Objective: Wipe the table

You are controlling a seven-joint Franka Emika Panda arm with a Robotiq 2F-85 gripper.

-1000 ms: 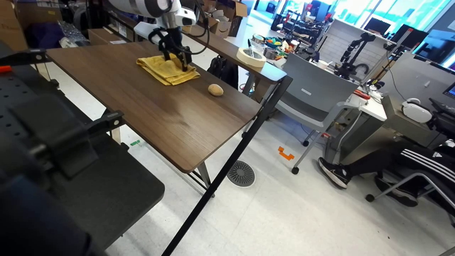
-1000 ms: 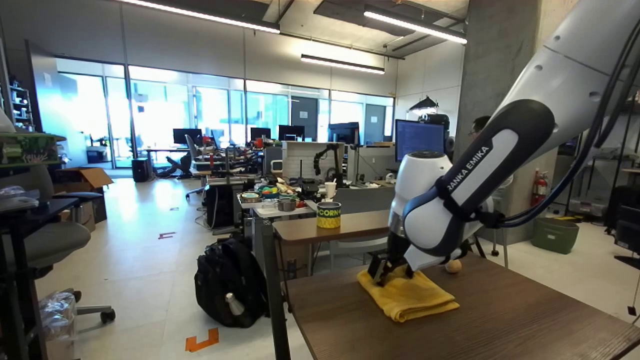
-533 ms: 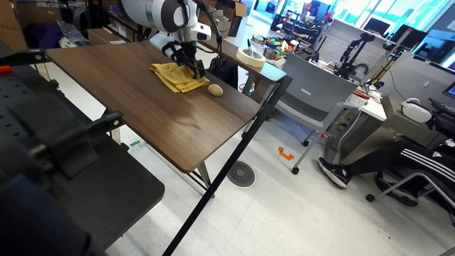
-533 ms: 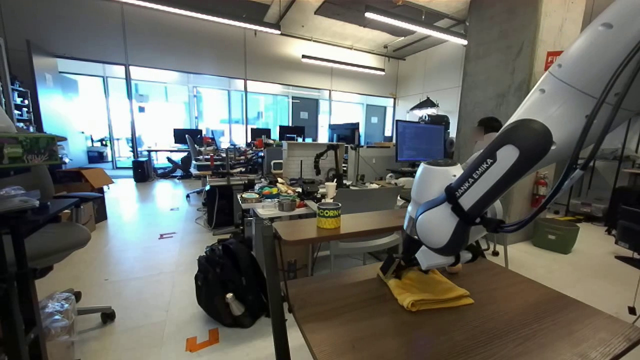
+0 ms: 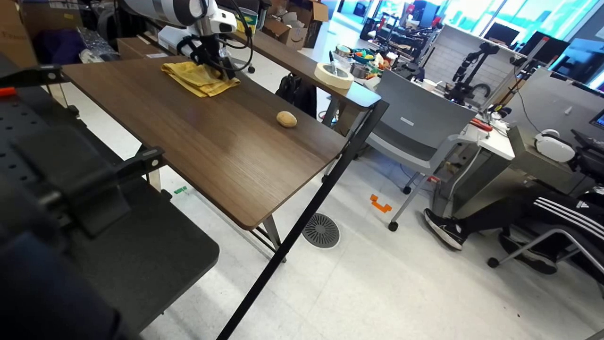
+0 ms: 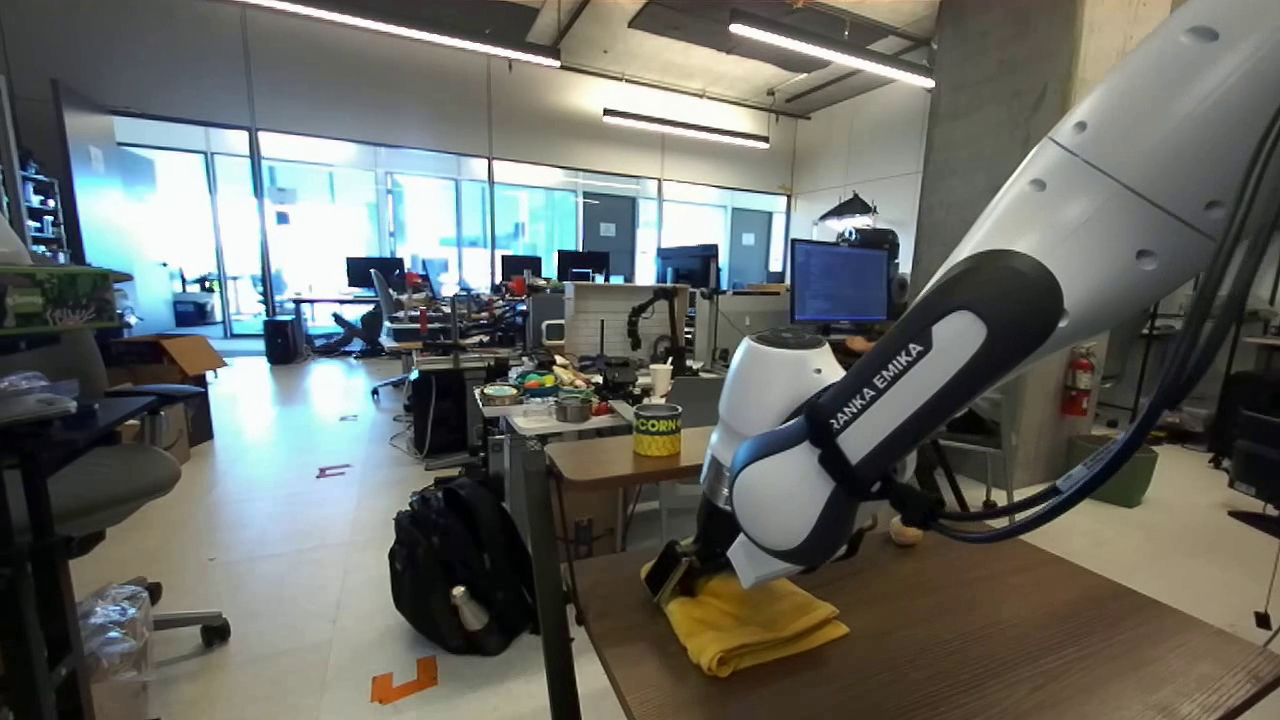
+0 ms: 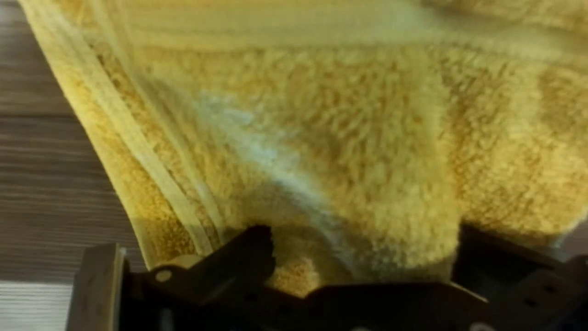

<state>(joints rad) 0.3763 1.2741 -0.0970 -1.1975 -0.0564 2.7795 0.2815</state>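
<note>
The table point(image 5: 207, 137) has a dark brown wood-grain top and shows in both exterior views. A folded yellow cloth point(image 5: 196, 78) lies flat on it near its far end. My gripper point(image 7: 364, 232) is pressed down onto this cloth, its dark fingers point(image 7: 250, 250) wide apart. Yellow fabric bulges up in the gap between them, and the jaws are not closed on it. In an exterior view the cloth point(image 6: 750, 625) sits under the fingers close to the table's left edge. The fingertips' lowest parts sink into the fabric and are hidden.
A brown potato-like object point(image 5: 286, 119) rests on the table, beside the arm in an exterior view. A narrow raised shelf point(image 6: 600, 462) runs along one side, bearing a corn can point(image 6: 657, 432) and a tape roll point(image 5: 334, 75) with a marker. A backpack point(image 6: 460, 565) stands on the floor.
The gripper and cloth first slid together toward the potato-like object, then back past their starting place toward the table's far end. The jaws stayed wide. The potato-like object has not moved.
</note>
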